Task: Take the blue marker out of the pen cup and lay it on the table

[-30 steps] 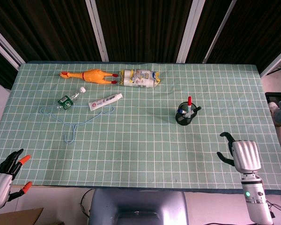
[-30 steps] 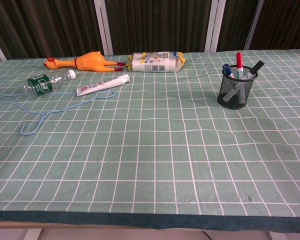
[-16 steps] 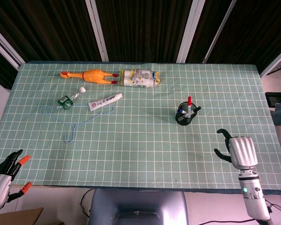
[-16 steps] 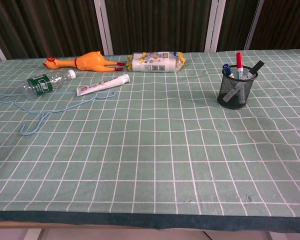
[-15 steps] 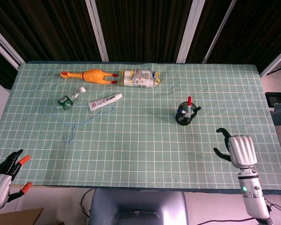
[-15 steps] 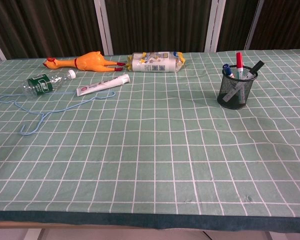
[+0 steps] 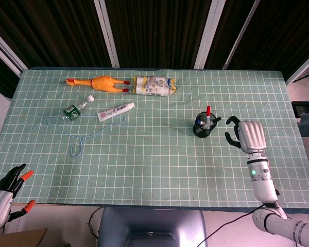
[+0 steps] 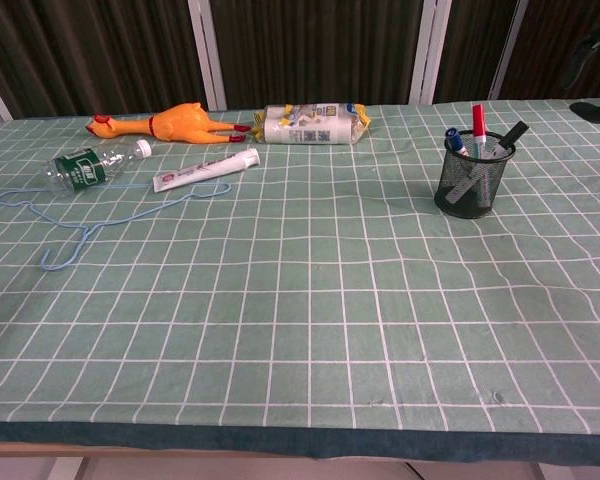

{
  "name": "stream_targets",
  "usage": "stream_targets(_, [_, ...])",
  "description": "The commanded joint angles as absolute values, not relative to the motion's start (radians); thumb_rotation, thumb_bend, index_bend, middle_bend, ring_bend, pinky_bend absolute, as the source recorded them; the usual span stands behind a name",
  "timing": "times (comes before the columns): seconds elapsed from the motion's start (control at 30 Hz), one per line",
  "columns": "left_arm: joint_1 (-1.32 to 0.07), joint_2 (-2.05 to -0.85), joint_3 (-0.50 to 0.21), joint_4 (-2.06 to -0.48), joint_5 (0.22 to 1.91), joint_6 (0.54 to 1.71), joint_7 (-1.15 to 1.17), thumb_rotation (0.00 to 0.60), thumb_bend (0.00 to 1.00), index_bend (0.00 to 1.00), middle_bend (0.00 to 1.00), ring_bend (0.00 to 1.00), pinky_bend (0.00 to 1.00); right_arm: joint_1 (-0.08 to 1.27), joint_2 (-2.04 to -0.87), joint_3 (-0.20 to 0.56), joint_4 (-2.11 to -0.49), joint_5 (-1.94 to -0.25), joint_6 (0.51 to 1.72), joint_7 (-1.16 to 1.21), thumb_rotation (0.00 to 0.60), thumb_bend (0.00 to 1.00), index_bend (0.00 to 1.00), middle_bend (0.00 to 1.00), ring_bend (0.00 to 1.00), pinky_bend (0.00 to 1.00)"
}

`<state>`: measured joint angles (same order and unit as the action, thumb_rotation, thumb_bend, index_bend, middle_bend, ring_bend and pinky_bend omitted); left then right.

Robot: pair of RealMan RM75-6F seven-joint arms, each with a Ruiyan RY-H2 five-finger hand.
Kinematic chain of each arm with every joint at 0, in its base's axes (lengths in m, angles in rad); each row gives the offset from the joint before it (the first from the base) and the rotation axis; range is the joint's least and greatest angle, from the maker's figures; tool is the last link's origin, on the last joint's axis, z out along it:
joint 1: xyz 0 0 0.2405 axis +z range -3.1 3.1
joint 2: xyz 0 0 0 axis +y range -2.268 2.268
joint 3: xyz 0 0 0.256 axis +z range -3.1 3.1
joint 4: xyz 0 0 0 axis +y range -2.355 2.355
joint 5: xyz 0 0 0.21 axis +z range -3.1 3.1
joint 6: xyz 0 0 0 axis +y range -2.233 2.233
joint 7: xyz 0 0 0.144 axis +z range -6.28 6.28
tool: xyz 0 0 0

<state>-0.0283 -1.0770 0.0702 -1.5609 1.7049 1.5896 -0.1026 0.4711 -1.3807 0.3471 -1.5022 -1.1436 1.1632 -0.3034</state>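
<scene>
Fingers [image 7: 230, 129] apart on right hand [image 7: 245, 135], beside cup [image 7: 203, 128]; blue marker [image 8: 453, 139] prob. untouched inside, nothing done yet.

Blue marker [image 8: 453, 139] stands in black mesh pen cup [image 8: 473, 183].

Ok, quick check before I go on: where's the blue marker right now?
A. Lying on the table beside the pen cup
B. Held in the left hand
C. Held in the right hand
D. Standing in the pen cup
D. The blue marker stands in the pen cup next to a red one, while the right hand is open beside the cup and holds nothing.
</scene>
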Motion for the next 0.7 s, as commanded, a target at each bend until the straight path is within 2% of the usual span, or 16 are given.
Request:
stream_targets(0.03, [-0.03, -1.076, 0.071, -1.561, 1.704, 1.585, -0.105, 0.6, 0.24, 0.18, 0.01, 0.0, 0.22, 0.528, -1.427, 0.383, -1.445, -1.073, 1.097, -0.303, 0.6, 0.5, 0.56, 1.0, 1.0, 1.0])
stream_targets(0.3, [-0.032, -1.074, 0.07, -1.561, 1.702, 1.583, -0.114, 0.6, 0.25, 0.17, 0.01, 0.0, 0.22, 0.619, -1.501, 0.395, -1.356, -0.987, 1.019, -0.312, 0.6, 0.5, 0.56, 1.0, 1.0, 1.0])
stream_targets(0.7, [-0.03, -1.073, 0.069, -1.556, 1.703, 1.592, -0.127, 0.6, 0.25, 0.17, 0.01, 0.0, 0.22, 0.7, -1.583, 0.384, -1.242, -0.926, 0.995, -0.358, 0.6, 0.5, 0.56, 1.0, 1.0, 1.0])
